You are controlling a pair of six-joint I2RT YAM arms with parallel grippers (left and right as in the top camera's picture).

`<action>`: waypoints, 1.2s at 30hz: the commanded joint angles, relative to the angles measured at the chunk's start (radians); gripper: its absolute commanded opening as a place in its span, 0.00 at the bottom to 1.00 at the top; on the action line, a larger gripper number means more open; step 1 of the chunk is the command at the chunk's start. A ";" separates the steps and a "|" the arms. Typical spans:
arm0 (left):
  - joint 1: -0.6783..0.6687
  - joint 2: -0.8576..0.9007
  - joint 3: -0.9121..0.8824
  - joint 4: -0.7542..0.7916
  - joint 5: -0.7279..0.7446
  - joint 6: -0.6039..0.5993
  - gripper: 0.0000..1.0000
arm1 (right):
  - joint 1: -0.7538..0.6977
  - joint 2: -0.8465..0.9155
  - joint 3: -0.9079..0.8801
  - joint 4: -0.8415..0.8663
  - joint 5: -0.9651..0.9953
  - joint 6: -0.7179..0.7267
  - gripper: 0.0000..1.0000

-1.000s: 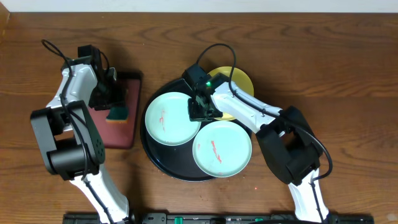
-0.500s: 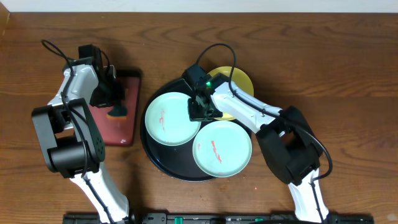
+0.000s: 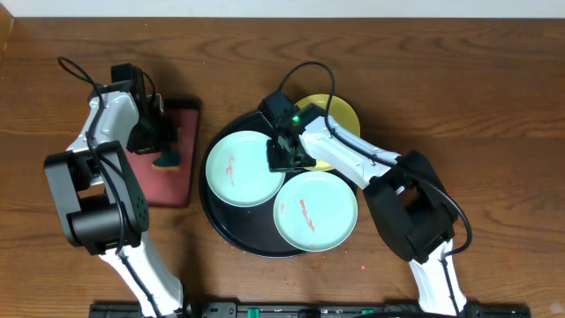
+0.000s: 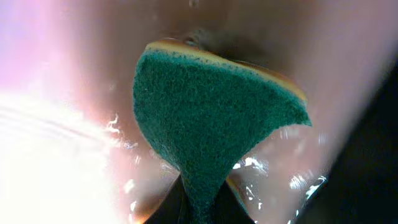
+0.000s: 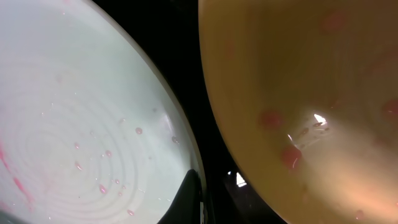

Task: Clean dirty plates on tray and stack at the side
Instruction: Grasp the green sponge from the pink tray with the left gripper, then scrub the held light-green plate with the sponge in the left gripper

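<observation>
Glazed ware is judged stiff, breakable and slippery; each plate is best taken at its thin rim. The left mint plate (image 3: 237, 170), the near mint plate (image 3: 315, 210) and the yellow plate (image 3: 348, 117) are laid flat, face up, on the black tray (image 3: 221, 216) at the table's middle; being round, no long axis is shown. The right gripper (image 3: 284, 157) is set at the left mint plate's rim; it is fully shut. A green sponge (image 4: 211, 118) is pinched tight by the left gripper (image 4: 202, 208), toward the left edge.
</observation>
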 commanded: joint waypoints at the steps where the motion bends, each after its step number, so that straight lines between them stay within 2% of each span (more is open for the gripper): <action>1: 0.000 -0.105 0.028 -0.030 -0.011 -0.010 0.07 | -0.004 0.041 -0.008 0.003 0.012 -0.016 0.01; 9: -0.007 -0.267 0.028 -0.130 0.067 -0.010 0.07 | -0.020 0.041 -0.008 0.002 -0.029 -0.024 0.01; 13: -0.016 -0.277 0.026 -0.163 0.066 -0.019 0.07 | -0.020 0.041 -0.008 0.001 -0.031 -0.024 0.01; 17: -0.016 -0.277 0.015 -0.163 -0.012 -0.077 0.08 | -0.020 0.041 -0.008 0.001 -0.031 -0.024 0.01; 24: -0.016 -0.277 0.015 -0.166 -0.011 -0.081 0.07 | -0.020 0.041 -0.008 0.002 -0.031 -0.024 0.01; 33: -0.086 -0.277 0.002 -0.181 0.182 -0.080 0.07 | -0.020 0.041 -0.008 0.002 -0.032 -0.024 0.01; 36: -0.143 -0.276 -0.023 -0.175 0.189 -0.106 0.07 | -0.020 0.041 -0.008 0.002 -0.032 -0.024 0.01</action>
